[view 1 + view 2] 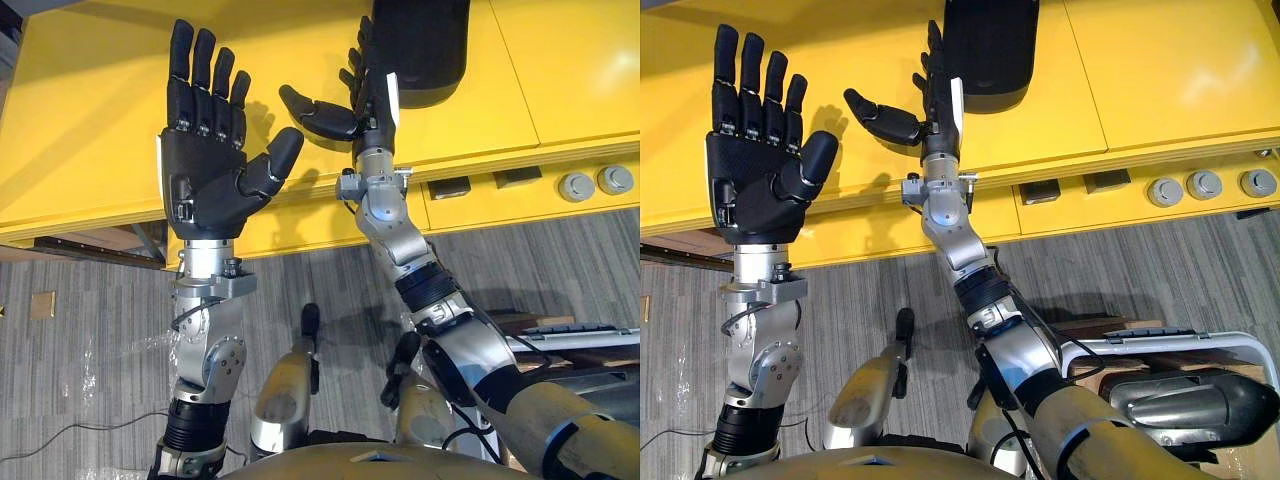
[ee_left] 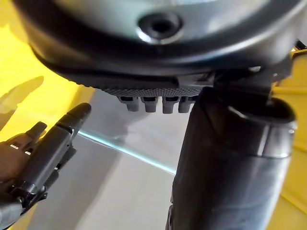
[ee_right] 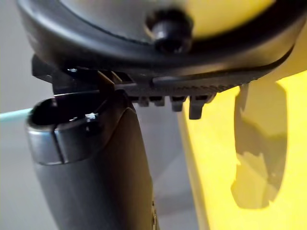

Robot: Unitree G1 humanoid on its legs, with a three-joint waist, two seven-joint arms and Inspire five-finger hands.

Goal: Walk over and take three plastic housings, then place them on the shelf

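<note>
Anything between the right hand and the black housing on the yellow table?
Nothing visible. The right hand, open, is raised right beside the black housing on the yellow table, no object between them. The left hand, open, is further left.

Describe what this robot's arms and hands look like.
Both arms are silver-grey metal with rounded joints and black ribbed collars. The left hand and right hand are black, human-shaped, with segmented fingers and a white strip along one edge.
</note>
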